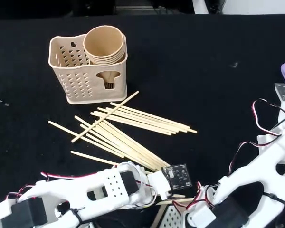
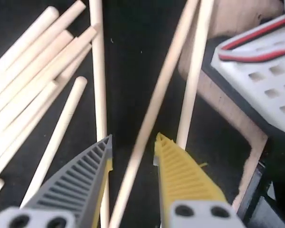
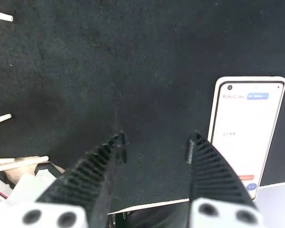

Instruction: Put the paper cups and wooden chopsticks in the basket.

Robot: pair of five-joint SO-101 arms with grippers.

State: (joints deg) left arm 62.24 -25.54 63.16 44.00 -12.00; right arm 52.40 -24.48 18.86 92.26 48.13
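A: Left gripper (image 2: 133, 142), nearest first?

B: Jaws parted a little. Ridged plastic, one grey, one yellow. One chopstick (image 2: 152, 109), round pale wood, lies in the gap; can't tell whether it touches either jaw.

A: Past the tips?

B: Loose chopsticks (image 1: 133, 142) just ahead of it, smooth and thin, crossed flat on the black cloth (image 1: 204, 71). Over a dozen. They overlap too much for an exact count.

A: Farther out?

B: One basket (image 1: 85, 83), beige perforated plastic, upright, well beyond the sticks. It holds one nested stack of tan paper cups (image 1: 103, 42), at least four rims.

A: Right gripper (image 3: 156, 140)?

B: Black toothed jaws partly open with nothing between them, over bare cloth. One phone (image 3: 247, 137) lies flat just beside one jaw.
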